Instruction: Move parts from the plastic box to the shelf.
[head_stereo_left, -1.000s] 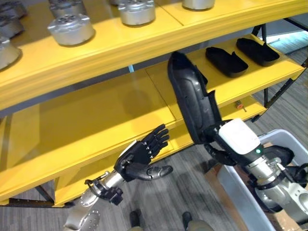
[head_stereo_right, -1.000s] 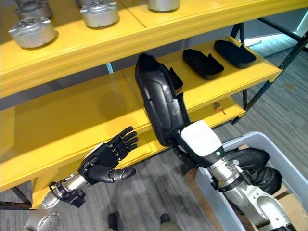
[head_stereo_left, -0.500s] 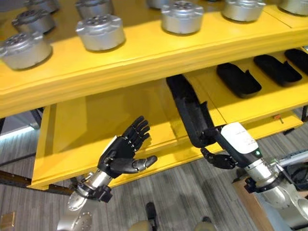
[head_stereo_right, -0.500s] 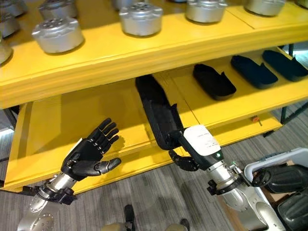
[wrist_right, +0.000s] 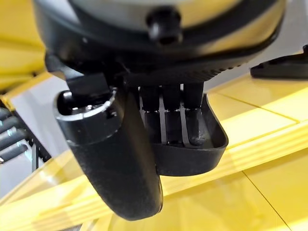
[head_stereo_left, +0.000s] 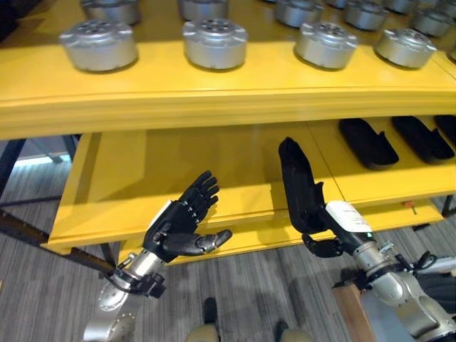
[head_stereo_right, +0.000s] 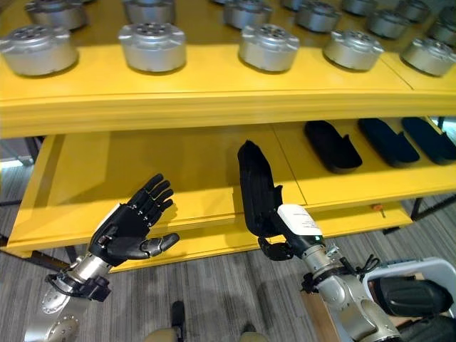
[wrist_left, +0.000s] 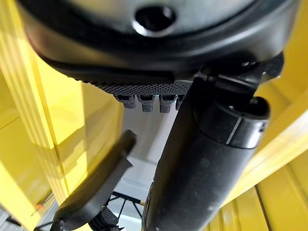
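Note:
A long black moulded part [head_stereo_left: 299, 187] stands tilted at the front edge of the yellow middle shelf [head_stereo_left: 178, 171], its far end pointing in under the top board. My right hand [head_stereo_left: 331, 236] is shut on its near end. In the right wrist view my fingers [wrist_right: 187, 120] curl inside the part's hollow [wrist_right: 211, 144] and my thumb [wrist_right: 115, 159] lies outside it. My left hand [head_stereo_left: 182, 228] hovers open in front of the same shelf, left of the part, holding nothing. The plastic box [head_stereo_right: 420, 266] sits at the lower right with dark parts [head_stereo_right: 410, 296] in it.
Three more black parts [head_stereo_left: 367, 142] lie side by side on the right of the middle shelf. Several round silver parts [head_stereo_left: 214, 41] stand in rows on the top shelf [head_stereo_left: 214, 89]. Bare yellow board lies between my two hands.
The whole view has swung left and up along the shelf. My right hand has brought the black part down from in front of the shelf to the middle shelf's front edge. My left hand stays open.

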Robot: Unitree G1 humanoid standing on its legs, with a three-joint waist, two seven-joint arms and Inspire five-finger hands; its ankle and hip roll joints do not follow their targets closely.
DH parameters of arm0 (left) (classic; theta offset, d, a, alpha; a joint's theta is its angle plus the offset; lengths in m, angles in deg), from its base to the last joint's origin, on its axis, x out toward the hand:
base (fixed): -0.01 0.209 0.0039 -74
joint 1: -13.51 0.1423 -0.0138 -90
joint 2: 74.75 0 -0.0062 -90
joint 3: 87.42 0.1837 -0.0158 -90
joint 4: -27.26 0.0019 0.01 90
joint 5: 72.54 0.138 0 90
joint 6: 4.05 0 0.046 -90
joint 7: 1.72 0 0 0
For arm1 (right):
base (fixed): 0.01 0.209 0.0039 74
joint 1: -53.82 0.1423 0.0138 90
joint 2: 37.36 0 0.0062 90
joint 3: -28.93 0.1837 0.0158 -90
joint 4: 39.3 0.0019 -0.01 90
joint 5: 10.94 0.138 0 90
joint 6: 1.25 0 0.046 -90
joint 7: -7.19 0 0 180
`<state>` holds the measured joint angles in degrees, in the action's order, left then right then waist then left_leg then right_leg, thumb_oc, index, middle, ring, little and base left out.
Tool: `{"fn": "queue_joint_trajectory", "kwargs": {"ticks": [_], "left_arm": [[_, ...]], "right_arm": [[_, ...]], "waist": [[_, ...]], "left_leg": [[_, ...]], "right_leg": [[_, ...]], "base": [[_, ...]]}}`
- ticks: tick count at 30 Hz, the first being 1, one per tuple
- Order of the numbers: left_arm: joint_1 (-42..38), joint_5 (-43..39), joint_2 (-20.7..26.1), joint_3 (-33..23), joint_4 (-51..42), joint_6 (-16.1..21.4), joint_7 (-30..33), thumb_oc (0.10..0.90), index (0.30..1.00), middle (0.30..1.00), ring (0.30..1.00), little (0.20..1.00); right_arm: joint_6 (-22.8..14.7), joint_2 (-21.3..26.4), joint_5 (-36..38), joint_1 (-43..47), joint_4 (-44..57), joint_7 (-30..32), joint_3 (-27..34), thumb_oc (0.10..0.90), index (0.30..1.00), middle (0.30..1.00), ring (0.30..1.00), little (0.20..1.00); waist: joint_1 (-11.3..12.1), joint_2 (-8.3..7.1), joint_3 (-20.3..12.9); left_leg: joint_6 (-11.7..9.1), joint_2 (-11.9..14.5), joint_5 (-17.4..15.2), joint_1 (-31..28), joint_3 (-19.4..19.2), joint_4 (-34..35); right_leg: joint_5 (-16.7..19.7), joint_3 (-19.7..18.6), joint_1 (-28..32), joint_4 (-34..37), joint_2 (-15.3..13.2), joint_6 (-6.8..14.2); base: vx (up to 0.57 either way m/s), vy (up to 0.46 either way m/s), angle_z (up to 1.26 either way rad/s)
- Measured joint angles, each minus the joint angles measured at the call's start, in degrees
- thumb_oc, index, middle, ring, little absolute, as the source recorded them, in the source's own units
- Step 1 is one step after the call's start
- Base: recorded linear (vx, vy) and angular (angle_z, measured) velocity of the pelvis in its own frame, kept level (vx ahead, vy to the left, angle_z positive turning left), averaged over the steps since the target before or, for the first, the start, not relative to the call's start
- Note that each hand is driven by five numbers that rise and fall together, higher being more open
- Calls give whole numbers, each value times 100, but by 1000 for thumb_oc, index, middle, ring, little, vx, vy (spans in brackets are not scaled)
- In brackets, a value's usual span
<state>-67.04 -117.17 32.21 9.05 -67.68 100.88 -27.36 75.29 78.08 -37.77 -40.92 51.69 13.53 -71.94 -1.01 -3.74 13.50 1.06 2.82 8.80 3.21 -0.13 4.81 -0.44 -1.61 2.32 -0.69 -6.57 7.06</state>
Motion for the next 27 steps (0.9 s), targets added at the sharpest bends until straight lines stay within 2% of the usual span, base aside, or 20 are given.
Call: {"fn": "queue_joint_trajectory", "kwargs": {"ticks": [1, 2, 3, 4, 5, 7, 9, 13, 20, 23, 27], "left_arm": [[-43, -5, -64, 75, 38, -42, 22, 900, 1000, 1000, 1000, 1000], [-84, -4, -62, 152, 10, -83, 4, 900, 1000, 1000, 1000, 1000], [-87, -4, -68, 191, -3, -85, -2, 900, 1000, 1000, 1000, 1000], [-73, -2, -84, 242, -3, -94, 10, 900, 1000, 1000, 1000, 1000], [-54, 1, -106, 296, -3, -128, 13, 900, 1000, 1000, 1000, 1000], [-54, -2, -212, 283, -9, -142, 14, 900, 1000, 1000, 1000, 1000], [-87, -3, -258, 282, -32, -160, 18, 900, 1000, 1000, 1000, 1000], [-132, -9, -263, 264, -51, -229, 13, 900, 1000, 1000, 1000, 1000], [-131, -16, -238, 257, -83, -394, -3, 900, 1000, 1000, 1000, 1000], [-109, -17, -230, 261, -99, -428, -10, 900, 1000, 1000, 1000, 1000], [-107, -16, -226, 259, -99, -634, -12, 900, 1000, 1000, 1000, 1000]], "right_arm": [[11, 0, -2, 24, -107, -8, -27, 400, 300, 300, 300, 300], [42, 0, -2, 27, -160, -8, -27, 400, 300, 300, 300, 300], [55, 0, -2, 52, -195, -10, -31, 400, 300, 300, 300, 300], [51, -37, -7, 177, -328, -9, -59, 400, 300, 300, 300, 300], [76, -22, -8, 283, -430, -10, -90, 400, 300, 300, 300, 300], [105, 6, -17, 496, -612, -10, -231, 400, 300, 300, 300, 300], [170, 7, -21, 697, -749, -30, -408, 400, 300, 300, 300, 300], [263, 19, -143, 1209, -1059, -121, -713, 400, 300, 300, 300, 300], [417, 4, -256, 2027, -1885, -245, -1186, 400, 300, 300, 300, 300], [623, -10, -409, 2124, -2259, -273, -1206, 400, 300, 300, 300, 300], [690, -13, -678, 2293, -2614, -271, -1317, 400, 300, 300, 300, 300]], "waist": [[-52, 61, -16], [-80, 65, -16], [-23, 62, -15], [34, 21, 3], [76, 84, -26], [83, 103, -29], [91, 100, -28], [150, 111, -30], [389, 126, -29], [561, 140, -27], [612, 153, -22]], "left_leg": [[10, -1, -14, 50, 164, 4], [-44, 7, -74, 82, 188, -3], [-97, 15, -147, 100, 182, 0], [-55, -22, -131, 129, 181, -228], [-49, 10, -236, 125, 156, -444], [-202, -3, -76, -158, 140, -22], [-190, -21, -66, -211, 131, -17], [-224, -32, -38, -302, 200, -19], [-256, -37, -78, -340, 412, -18], [-243, -62, -92, -328, 504, -17], [-241, -104, -59, -289, 546, -18]], "right_leg": [[-53, -281, 62, 50, 163, -84], [-54, -289, 75, 157, 155, -129], [-28, -235, 86, 207, 151, -156], [27, -163, 134, 308, 88, -183], [53, -124, 180, 335, 119, -160], [189, -76, 408, 558, 115, -48], [224, -55, 471, 595, 97, -79], [165, 91, 624, 573, 96, -50], [77, 357, 779, 573, 120, -109], [49, 416, 814, 573, 109, -118], [38, 495, 809, 570, 87, -103]], "base": [[47, -116, 107], [36, -99, 71], [47, -87, 36], [65, -78, 0], [80, -85, -2], [108, -85, -6], [68, -53, -1], [70, -69, 14], [60, -53, 17], [89, -73, 17], [-11, -51, 7]]}}
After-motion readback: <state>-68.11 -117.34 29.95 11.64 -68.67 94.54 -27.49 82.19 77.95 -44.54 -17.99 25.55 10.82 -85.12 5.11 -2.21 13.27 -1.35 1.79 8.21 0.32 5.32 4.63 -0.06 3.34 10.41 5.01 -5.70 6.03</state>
